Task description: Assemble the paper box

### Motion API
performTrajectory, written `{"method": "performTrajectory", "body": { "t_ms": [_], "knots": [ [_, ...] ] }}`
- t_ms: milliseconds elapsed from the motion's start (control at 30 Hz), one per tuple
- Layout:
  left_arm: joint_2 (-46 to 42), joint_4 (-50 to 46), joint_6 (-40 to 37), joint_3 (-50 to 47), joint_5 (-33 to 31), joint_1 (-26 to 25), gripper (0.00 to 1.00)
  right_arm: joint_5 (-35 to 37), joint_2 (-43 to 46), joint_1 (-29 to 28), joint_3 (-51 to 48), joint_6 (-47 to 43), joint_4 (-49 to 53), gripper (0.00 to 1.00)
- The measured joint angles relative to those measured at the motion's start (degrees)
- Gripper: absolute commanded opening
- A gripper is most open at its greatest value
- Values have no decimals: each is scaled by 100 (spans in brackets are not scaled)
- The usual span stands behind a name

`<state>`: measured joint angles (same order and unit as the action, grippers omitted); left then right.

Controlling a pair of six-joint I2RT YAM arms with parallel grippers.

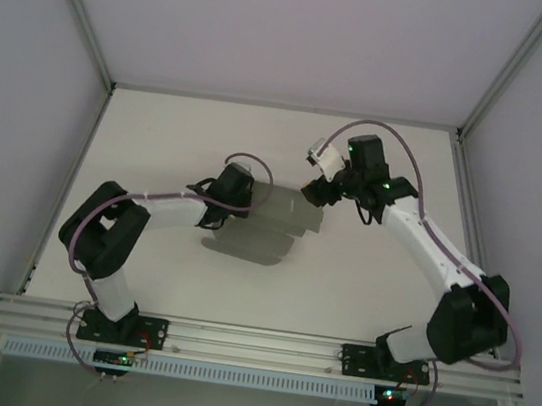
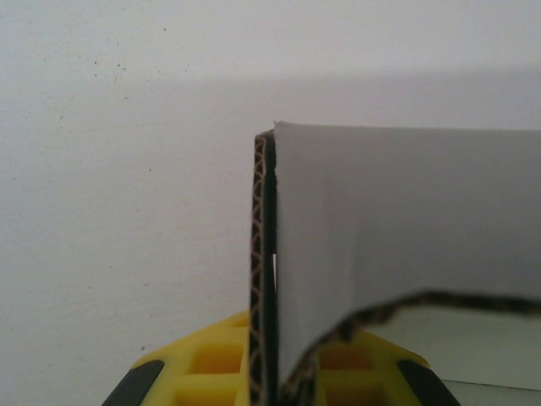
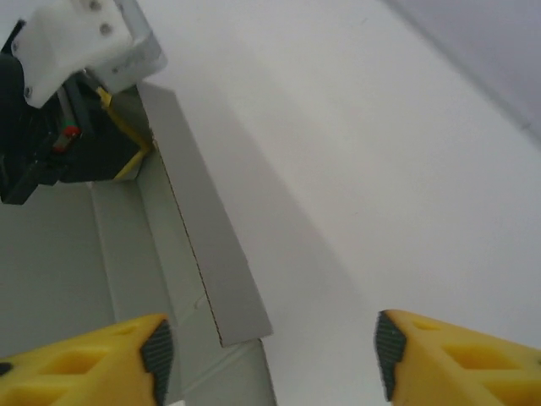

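The left jaws are clamped on an upright wall of the paper box (image 1: pixel 264 234) at its left end, the left arm (image 1: pixel 164 210) folded back at the elbow, while the right jaws stand apart, gripping nothing, high over the box's far right corner, the right arm (image 1: pixel 427 243) bending in from the box's right.

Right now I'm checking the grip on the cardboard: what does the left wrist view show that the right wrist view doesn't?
Left wrist: the paper box edge-on, its corrugated wall pinched in the left gripper. Right wrist: the right gripper open over the table, beside a long folded flap. Both: the grey box clamped by the left gripper.
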<state>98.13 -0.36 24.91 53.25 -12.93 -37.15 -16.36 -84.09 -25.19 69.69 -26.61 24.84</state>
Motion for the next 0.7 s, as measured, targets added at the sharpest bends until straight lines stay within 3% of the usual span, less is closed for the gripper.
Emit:
{"method": "performTrajectory", "body": {
  "t_ms": [167, 467, 633, 700],
  "knots": [
    [4, -341, 2, 142, -42, -15, 0, -103, -734, -7, 341, -337, 433, 59],
    [133, -726, 0, 417, -42, -15, 0, 98, -1095, -70, 494, -623, 573, 57],
    [142, -765, -4, 446, -37, -26, 1, 675, -1272, -302, 525, -782, 326, 20],
    [153, -868, 4, 503, -44, -37, 1, 1073, -1346, -455, 525, -802, 201, 14]
  ]
}}
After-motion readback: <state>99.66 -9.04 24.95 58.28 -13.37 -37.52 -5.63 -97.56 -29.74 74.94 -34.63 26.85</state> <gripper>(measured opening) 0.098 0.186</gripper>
